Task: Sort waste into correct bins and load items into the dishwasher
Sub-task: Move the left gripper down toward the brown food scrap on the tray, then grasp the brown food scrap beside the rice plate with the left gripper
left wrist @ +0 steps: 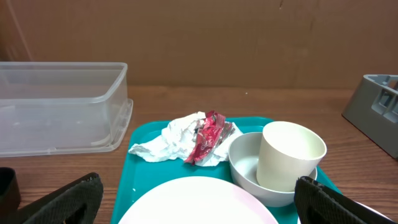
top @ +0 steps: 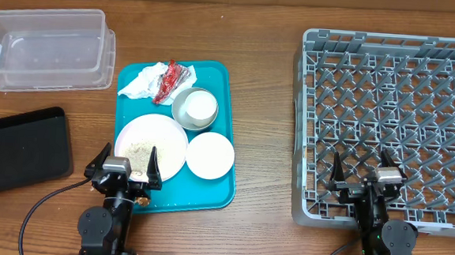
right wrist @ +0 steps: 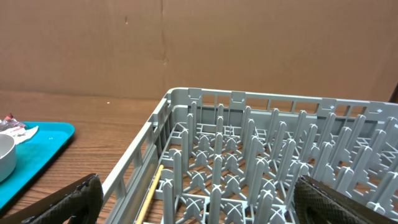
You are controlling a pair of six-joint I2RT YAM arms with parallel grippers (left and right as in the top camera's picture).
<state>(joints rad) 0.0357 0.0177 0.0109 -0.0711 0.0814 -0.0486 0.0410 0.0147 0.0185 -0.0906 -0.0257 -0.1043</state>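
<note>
At the teal tray's (top: 208, 191) near edge, the left gripper (top: 128, 162) hangs spread wide and empty. The pale-pink plate (top: 170, 140) with rice crumbs (top: 140, 151) lies just ahead, the napkin (top: 138, 83) and red wrapper (top: 168, 79) beyond. The right gripper (top: 361, 172), also wide open and empty, is over the dish rack's (top: 388, 90) near rim.

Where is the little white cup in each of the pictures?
Overhead: the small white cup sits in the grey metal-rimmed bowl, left of centre.
Left wrist: right of centre, inside that bowl.
Right wrist: not in view.
Shared landmark: the teal plastic serving tray.
</note>
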